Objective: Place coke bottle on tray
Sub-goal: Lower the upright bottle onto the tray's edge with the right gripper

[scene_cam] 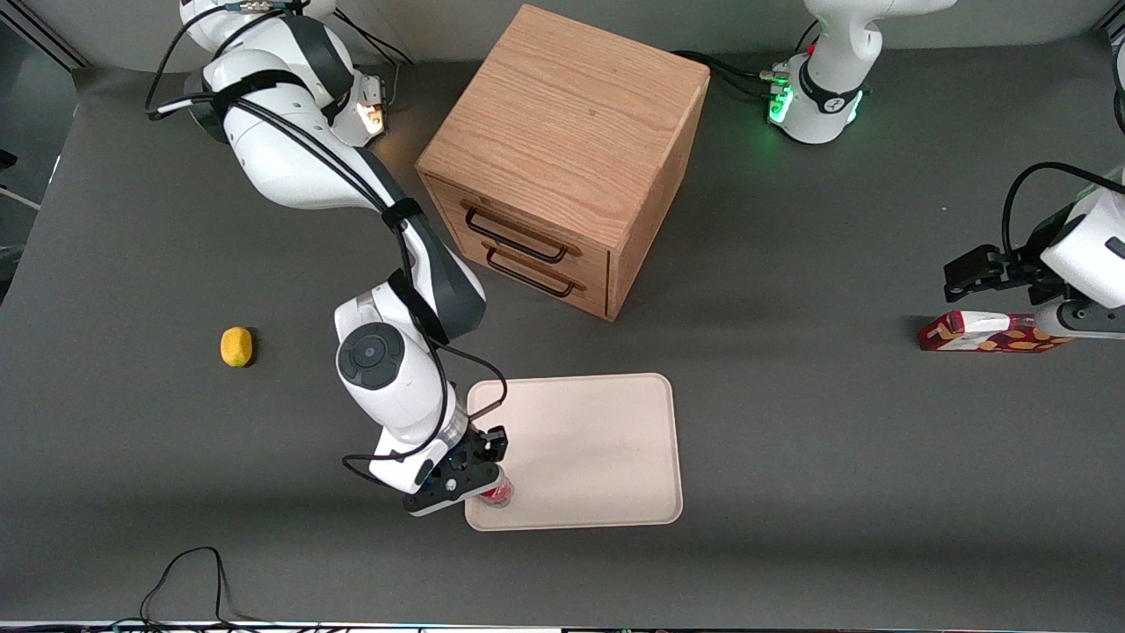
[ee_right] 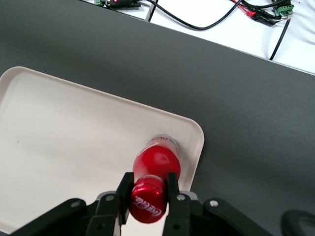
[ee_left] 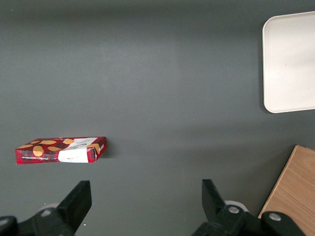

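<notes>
The coke bottle (ee_right: 156,164) stands upright with its red cap up, its base over a corner of the cream-white tray (ee_right: 64,137). My right gripper (ee_right: 148,186) is shut on the coke bottle just below the cap, one finger (ee_right: 126,189) pressed on each side. In the front view the gripper (scene_cam: 479,475) sits over the tray (scene_cam: 589,448) corner nearest the camera and toward the working arm's end, with only a bit of the red bottle (scene_cam: 497,495) showing under it. I cannot tell whether the base touches the tray.
An oak drawer cabinet (scene_cam: 562,158) stands farther from the camera than the tray. A yellow lemon (scene_cam: 235,346) lies toward the working arm's end. A red-and-white patterned carton (scene_cam: 989,332) lies toward the parked arm's end. Cables (scene_cam: 189,571) trail near the table's front edge.
</notes>
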Robot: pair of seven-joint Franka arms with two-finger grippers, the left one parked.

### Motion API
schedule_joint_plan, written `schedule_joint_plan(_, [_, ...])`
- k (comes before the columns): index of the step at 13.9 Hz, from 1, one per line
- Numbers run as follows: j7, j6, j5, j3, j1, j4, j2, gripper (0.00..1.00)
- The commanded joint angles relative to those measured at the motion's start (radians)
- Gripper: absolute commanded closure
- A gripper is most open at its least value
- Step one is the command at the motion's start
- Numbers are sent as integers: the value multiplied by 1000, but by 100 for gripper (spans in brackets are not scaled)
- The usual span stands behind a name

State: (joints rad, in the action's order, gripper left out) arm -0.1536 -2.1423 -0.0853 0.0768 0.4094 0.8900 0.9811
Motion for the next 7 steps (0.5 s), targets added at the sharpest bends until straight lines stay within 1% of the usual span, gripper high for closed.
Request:
schedule_joint_plan(1, [-17,5,-28,-5,9,-29,5,100])
schedule_joint_plan(7, [-14,54,-27,-5,9,-29,5,100])
